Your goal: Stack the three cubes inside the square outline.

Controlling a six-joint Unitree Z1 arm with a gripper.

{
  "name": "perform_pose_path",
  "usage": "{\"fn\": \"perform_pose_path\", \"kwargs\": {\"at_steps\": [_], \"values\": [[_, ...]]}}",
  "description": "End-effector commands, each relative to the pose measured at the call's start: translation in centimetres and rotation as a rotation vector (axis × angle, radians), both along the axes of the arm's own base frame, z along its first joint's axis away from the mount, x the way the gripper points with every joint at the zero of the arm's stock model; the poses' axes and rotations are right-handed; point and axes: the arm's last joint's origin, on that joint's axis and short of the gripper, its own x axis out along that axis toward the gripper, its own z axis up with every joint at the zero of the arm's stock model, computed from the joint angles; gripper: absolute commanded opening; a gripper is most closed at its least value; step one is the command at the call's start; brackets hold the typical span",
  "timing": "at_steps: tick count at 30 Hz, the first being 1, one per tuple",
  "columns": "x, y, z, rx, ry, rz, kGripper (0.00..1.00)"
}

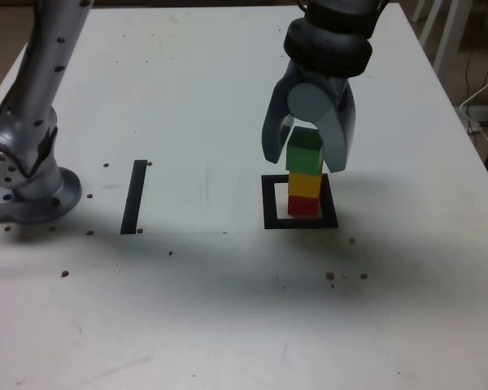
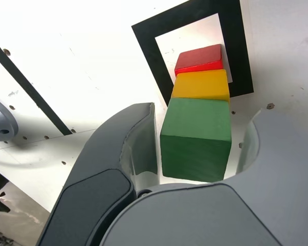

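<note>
The three cubes stand as one tower inside the square outline (image 1: 269, 203) (image 2: 235, 46). The red cube (image 1: 303, 205) (image 2: 199, 58) is at the bottom, the yellow cube (image 1: 304, 185) (image 2: 201, 85) sits on it, and the green cube (image 1: 305, 153) (image 2: 196, 141) is on top. My gripper (image 1: 304, 161) (image 2: 203, 115) hangs over the tower with its grey fingers on either side of the green cube. The jaws are open. In the wrist view, white table shows between the green cube and one finger (image 2: 277, 154), and the other finger (image 2: 128, 138) stands very close to it.
A straight black strip (image 1: 134, 195) (image 2: 25, 82) lies on the white table at the exterior view's left of the outline. The arm's metal base (image 1: 32, 179) stands at the far left. Small dark specks dot the table near its front.
</note>
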Motion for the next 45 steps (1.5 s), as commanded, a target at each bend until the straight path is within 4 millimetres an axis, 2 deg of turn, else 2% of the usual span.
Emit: {"fn": "perform_pose_path", "kwargs": {"at_steps": [1,6,12,21,27,32,39,45], "values": [[-0.3,0.0,0.1,0.004,0.022,-0.003,0.97],[-1.3,0.2,1.6,0.039,-0.012,0.002,0.99],[-4.2,1.0,4.5,0.102,-0.068,0.023,0.99],[-9.7,4.1,5.2,0.136,-0.027,0.12,0.99],[-14.1,6.0,4.4,0.153,0.0,0.19,0.99],[-17.1,6.3,2.2,0.145,0.001,0.219,0.99],[-20.1,5.8,-0.5,0.127,-0.02,0.257,0.99],[-22.0,5.4,-1.8,0.116,-0.022,0.291,0.99]]}}
